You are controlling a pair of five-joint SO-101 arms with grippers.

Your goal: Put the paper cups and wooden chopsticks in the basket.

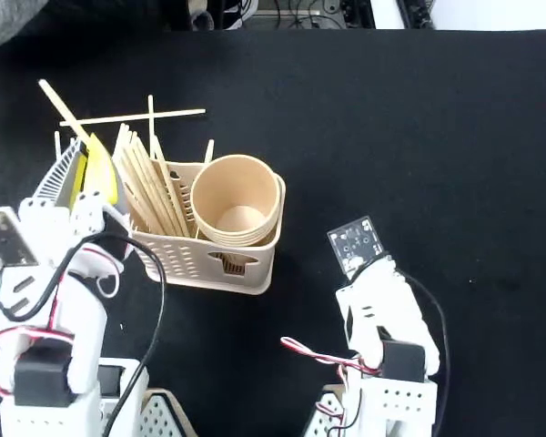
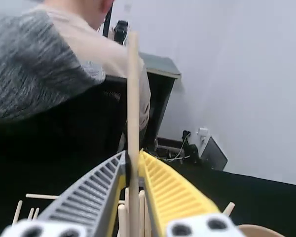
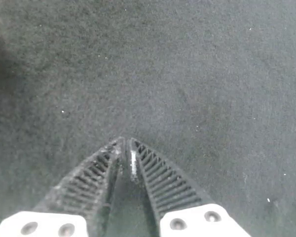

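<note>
A cream basket [image 1: 209, 264] stands left of the table's middle. Stacked paper cups [image 1: 237, 200] sit in its right half, and several wooden chopsticks [image 1: 150, 187] lean in its left half. My left gripper [image 1: 80, 166], one grey finger and one yellow, is just left of the basket and shut on a single wooden chopstick [image 2: 133, 123] that sticks up and away past the fingertips [image 2: 132, 160]. Another chopstick lies crosswise on the cloth behind the basket. My right gripper [image 3: 124, 144] is shut on nothing, low over the black cloth right of the basket.
The black cloth [image 1: 419, 137] covers the table, with wide bare room to the right and back. A person in a grey sleeve [image 2: 34, 69] sits beyond the far edge. Cables and a wall lie behind the table.
</note>
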